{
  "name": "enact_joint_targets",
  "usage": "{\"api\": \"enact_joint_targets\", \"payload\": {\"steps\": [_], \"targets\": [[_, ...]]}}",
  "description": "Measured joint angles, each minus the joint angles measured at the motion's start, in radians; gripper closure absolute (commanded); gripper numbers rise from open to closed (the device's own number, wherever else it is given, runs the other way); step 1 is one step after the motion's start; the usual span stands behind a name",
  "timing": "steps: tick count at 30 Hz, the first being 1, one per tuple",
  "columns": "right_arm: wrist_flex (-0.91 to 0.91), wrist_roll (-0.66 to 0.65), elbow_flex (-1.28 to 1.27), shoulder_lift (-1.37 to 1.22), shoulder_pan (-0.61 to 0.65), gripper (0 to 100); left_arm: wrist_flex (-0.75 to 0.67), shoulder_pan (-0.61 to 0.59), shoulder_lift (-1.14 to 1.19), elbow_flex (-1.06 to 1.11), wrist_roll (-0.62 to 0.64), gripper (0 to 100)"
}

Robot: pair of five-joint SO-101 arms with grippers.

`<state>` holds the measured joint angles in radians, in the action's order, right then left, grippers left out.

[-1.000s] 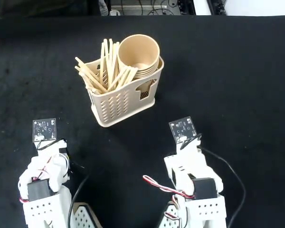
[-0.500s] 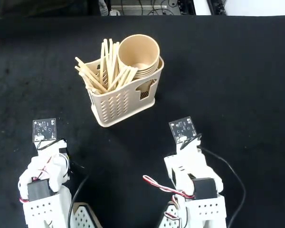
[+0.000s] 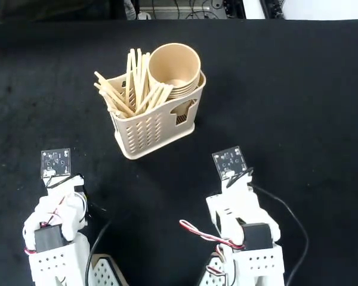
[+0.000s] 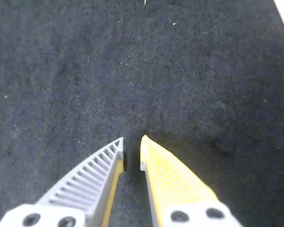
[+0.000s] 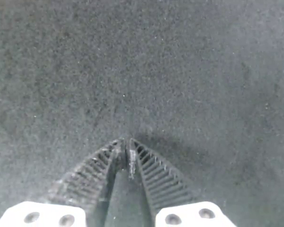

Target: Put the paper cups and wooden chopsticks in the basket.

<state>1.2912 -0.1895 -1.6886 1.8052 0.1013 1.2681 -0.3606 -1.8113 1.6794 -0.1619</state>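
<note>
paper cups [image 3: 174, 68] and wooden chopsticks [image 3: 131, 83] stand in the basket [image 3: 155, 128] on the surface [image 3: 286, 89]; left claw [image 4: 131, 142] and right claw [image 5: 124, 144] sit pinched narrow, empty, well apart from it; a stray nudge could spill the loosely leaning sticks

No text, number, label or brand can be read in any view. The basket [image 3: 149, 128], upper centre of the high view, carries only rows of slots and an arrow-like cutout in its wall. A small square board [image 3: 55, 162] at lower left and a second square board [image 3: 230, 161] right of centre show pale dots, nothing legible.
</note>
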Motion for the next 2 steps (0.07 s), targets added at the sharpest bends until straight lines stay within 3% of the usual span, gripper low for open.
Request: {"api": "enact_joint_targets", "payload": {"steps": [2], "targets": [[0.000,0.000,0.000,0.000,0.000,98.7,0.000,0.000,0.000,0.000,0.000,93]]}}
